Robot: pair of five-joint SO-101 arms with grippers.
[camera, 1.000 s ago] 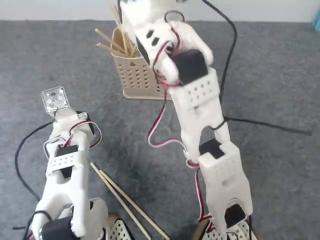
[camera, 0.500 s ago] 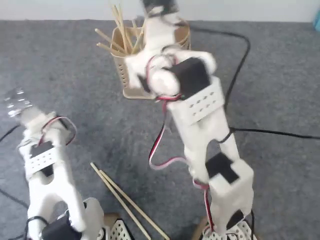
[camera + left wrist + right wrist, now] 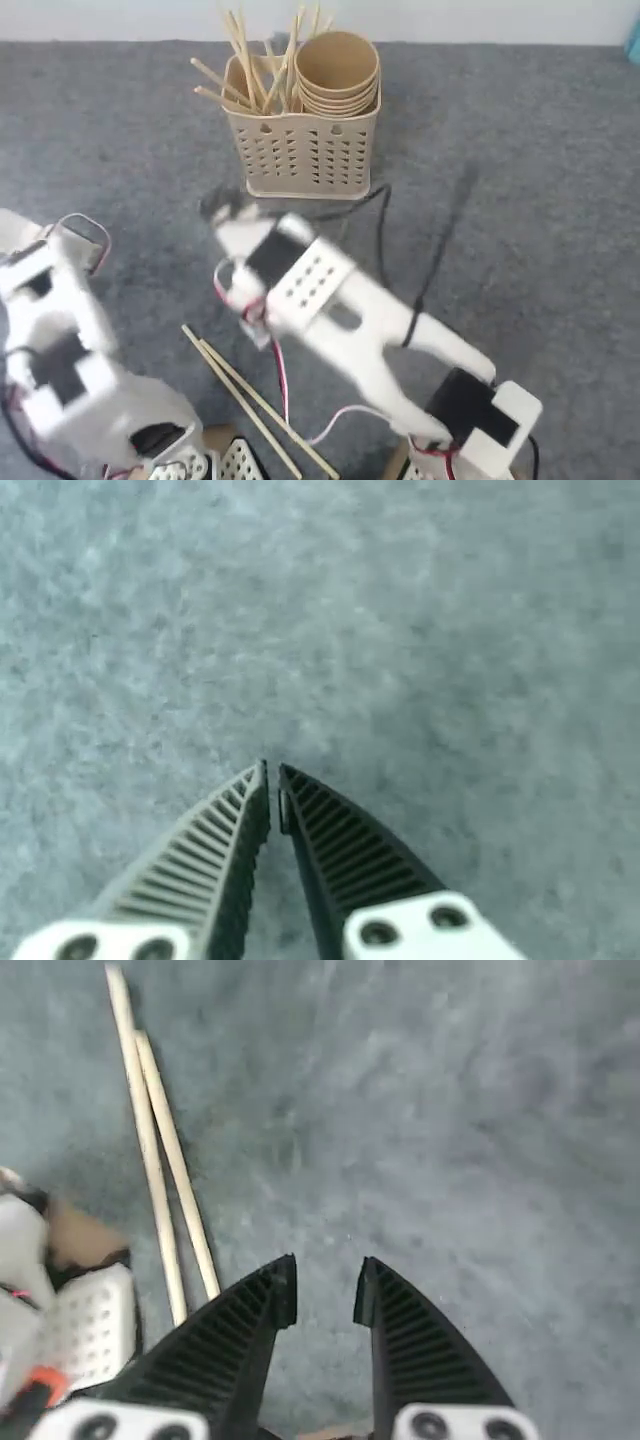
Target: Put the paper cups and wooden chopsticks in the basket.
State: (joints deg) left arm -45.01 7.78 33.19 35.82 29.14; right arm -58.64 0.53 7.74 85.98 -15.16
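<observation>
On my high view the right arm (image 3: 330, 310) is a white smear, so I cannot make out its tip. The left arm (image 3: 60, 370) is smeared too, and the picture's side cuts part of it off. I cannot count the paper cups (image 3: 338, 75), because they sit one inside the other in the basket (image 3: 305, 150) and only rims show. The chopsticks in the basket (image 3: 245, 60) have their low ends hidden, and the tallest are cut off at the top. The two loose chopsticks (image 3: 250, 405) run off the bottom edge. On the right wrist view their near ends slip behind a finger of the right gripper (image 3: 327, 1275).
</observation>
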